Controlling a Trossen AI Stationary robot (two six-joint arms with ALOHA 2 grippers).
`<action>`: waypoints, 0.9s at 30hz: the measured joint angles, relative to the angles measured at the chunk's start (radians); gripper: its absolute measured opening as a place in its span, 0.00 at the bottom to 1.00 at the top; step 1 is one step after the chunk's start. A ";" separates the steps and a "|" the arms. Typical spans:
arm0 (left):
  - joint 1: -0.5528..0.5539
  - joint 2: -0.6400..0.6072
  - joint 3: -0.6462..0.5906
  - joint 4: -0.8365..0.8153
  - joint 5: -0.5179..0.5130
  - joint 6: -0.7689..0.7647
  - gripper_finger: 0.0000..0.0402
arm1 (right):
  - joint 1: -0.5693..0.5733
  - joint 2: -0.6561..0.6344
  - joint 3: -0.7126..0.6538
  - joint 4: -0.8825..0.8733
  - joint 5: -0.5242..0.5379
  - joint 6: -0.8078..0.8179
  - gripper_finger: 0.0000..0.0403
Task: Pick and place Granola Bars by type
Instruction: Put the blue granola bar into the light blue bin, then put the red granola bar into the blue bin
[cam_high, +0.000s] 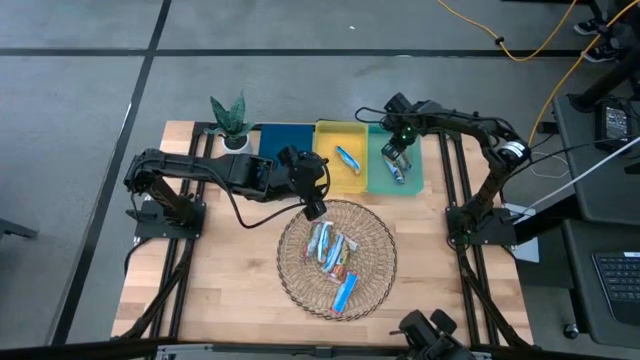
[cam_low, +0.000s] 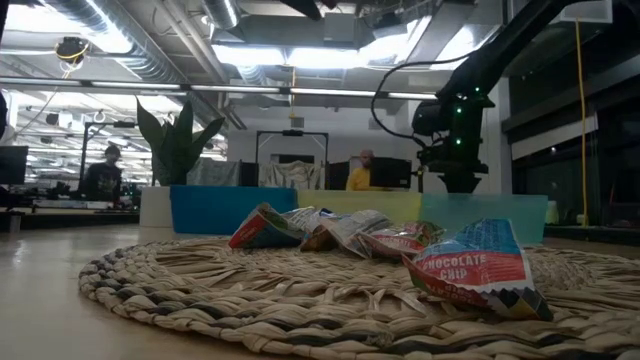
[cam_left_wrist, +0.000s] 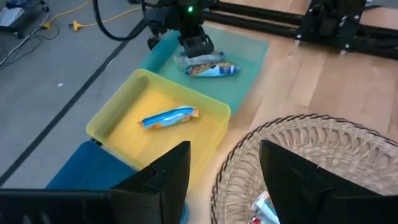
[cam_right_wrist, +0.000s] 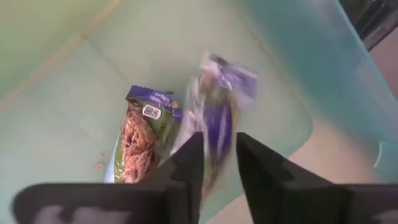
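Note:
Several shiny granola bars (cam_high: 330, 245) lie piled in the round wicker basket (cam_high: 283, 262), one blue bar (cam_high: 345, 292) near its near rim. Another blue bar (cam_left_wrist: 168, 117) lies flat in the yellow tray (cam_high: 335, 182). A bar with a green and purple wrapper (cam_right_wrist: 140, 134) lies in the green tray (cam_high: 412, 150). My right gripper (cam_right_wrist: 219, 140) stands low over the green tray, opening to let go of a blue and silver bar (cam_right_wrist: 221, 93). My left gripper (cam_left_wrist: 224, 149) hangs open above the basket's far-left rim, beside the yellow tray. My right gripper releases the blue and silver bar from between its two fingers at one end (cam_right_wrist: 214, 149), coming from above and pointing down. The bar (cam_right_wrist: 227, 81) drops below the fingers toward the green tray's floor, beside the bar lying there.
A blue tray (cam_high: 283, 138) sits left of the yellow one, with a potted plant (cam_high: 230, 118) at the far-left corner. Bare wood lies left and right of the basket. People sit in the room beyond the table's far edge (cam_low: 360, 170).

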 joint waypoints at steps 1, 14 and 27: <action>0.000 0.000 0.000 -0.003 0.000 0.000 0.46 | 0.000 -0.003 0.000 -0.005 0.000 0.002 0.29; 0.000 0.000 0.000 -0.169 -0.068 -0.021 0.46 | 0.028 -0.159 0.000 -0.056 0.001 0.109 0.67; 0.000 -0.011 -0.082 -0.319 -0.091 -0.106 0.46 | 0.308 -0.523 0.000 -0.056 0.019 0.236 0.59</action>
